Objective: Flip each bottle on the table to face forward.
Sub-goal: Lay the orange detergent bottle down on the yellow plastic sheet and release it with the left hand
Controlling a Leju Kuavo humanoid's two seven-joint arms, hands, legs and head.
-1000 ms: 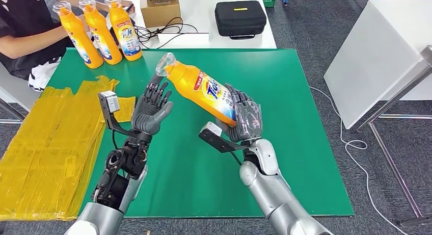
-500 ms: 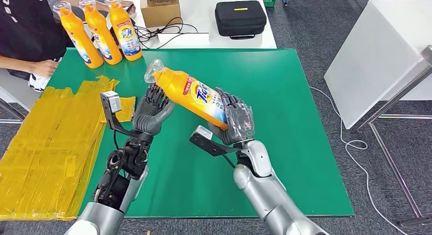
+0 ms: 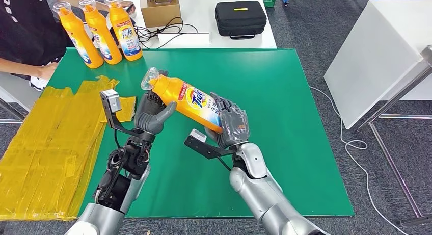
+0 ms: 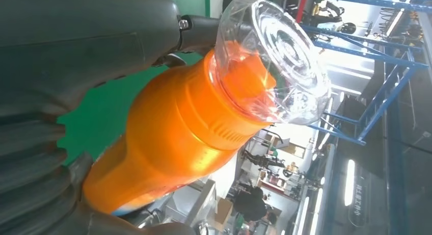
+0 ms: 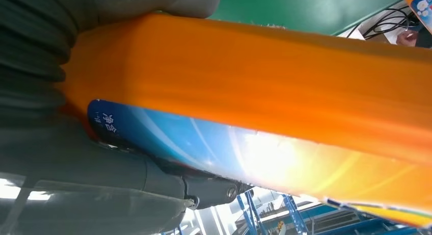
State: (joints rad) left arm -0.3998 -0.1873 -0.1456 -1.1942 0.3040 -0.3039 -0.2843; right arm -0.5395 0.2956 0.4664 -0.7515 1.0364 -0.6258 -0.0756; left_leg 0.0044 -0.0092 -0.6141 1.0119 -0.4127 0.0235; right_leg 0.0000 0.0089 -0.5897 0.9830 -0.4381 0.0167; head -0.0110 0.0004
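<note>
An orange detergent bottle (image 3: 189, 98) with a clear cap lies tilted in the air over the green table (image 3: 290, 97), cap toward the far left, its label facing up. My right hand (image 3: 232, 125) grips its base end. My left hand (image 3: 150, 115) cups the bottle just below the neck, thumb against its side. The left wrist view has the bottle's shoulder and cap (image 4: 178, 138) between the thumb and fingers of the left hand (image 4: 61, 67). In the right wrist view the bottle's body (image 5: 285, 82) lies across the right hand (image 5: 76, 158). Three more orange bottles (image 3: 102, 33) stand upright at the table's far left corner.
Yellow plastic bags (image 3: 51, 138) cover the table's left edge. A person in a black shirt (image 3: 25, 31) sits at the far left, beside the standing bottles. Behind the table are a cardboard box (image 3: 160, 10), cables and a black case (image 3: 240, 18). A white table (image 3: 377, 56) stands at right.
My right hand has carried the bottle left and lower, flattening its tilt. My left hand, still open, now cups the bottle below the neck.
</note>
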